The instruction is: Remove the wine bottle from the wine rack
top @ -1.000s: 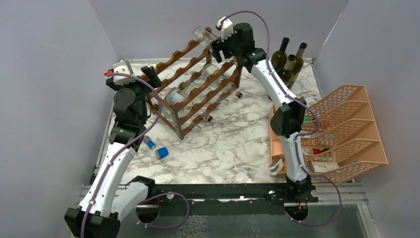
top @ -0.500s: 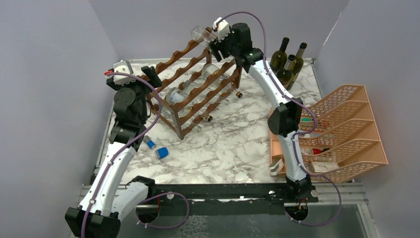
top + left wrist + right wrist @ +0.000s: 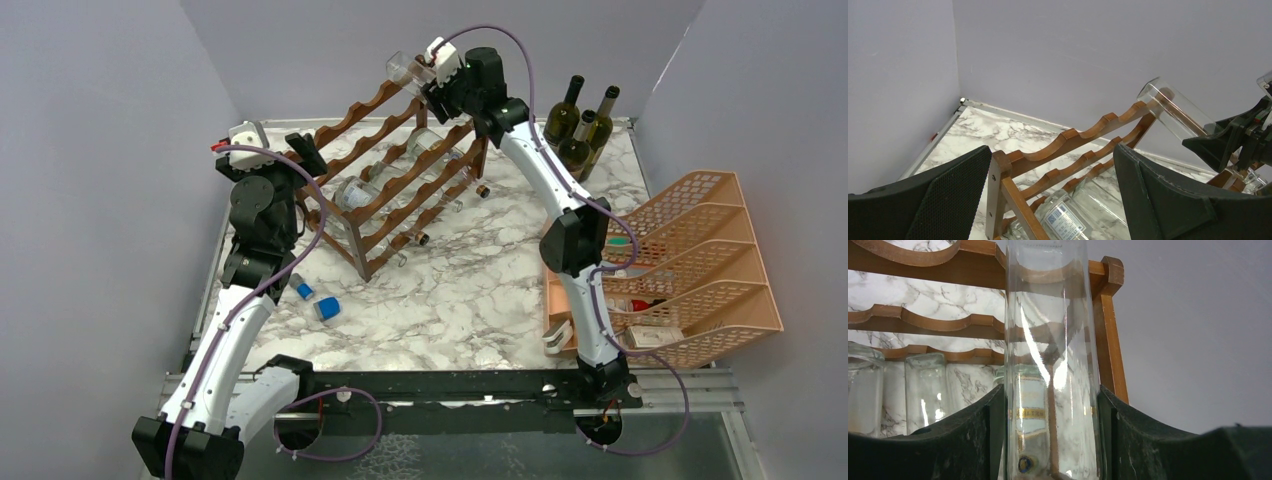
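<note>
Right wrist view: the wine bottle (image 3: pixel 1050 315), clear glass, runs up the centre of the frame. The right gripper (image 3: pixel 1050 412) is set around it, with a black finger (image 3: pixel 968 440) pressed to each side of the glass at lower centre. The jaws are read as clamped on the bottle; how firm the hold is cannot be told.

In the top external view the bottle is found at upper centre, at the end cradle of the top tier of the wine rack (image 3: pixel 400 180). Whether it is clear of the scallops yet cannot be told.

Step in hand, as judged: secure the grip, then extract.
- The squeeze should be confirmed before any lift. Smooth glass is likely to slip.
- The bottle should be raised straight out of the scallops first, then drawn back along its own axis.
- The end post (image 3: pixel 1110 330) just right of the glass should be cleared.
- The lower-tier bottles (image 3: pixel 923 385) at left should not be knocked.
- The rack may be dragged along with the bottle, so a slow pull is advised.

Pose: the right arm is stretched from its base at lower right up to upper centre, elbow at mid right, wrist turned toward frame left. The left arm is raised from lower left. The left gripper (image 3: pixel 1050 165) is held wide apart short of the rack's corner post (image 3: pixel 995 172) in the lower left of its wrist view. Nothing is gripped there.
</note>
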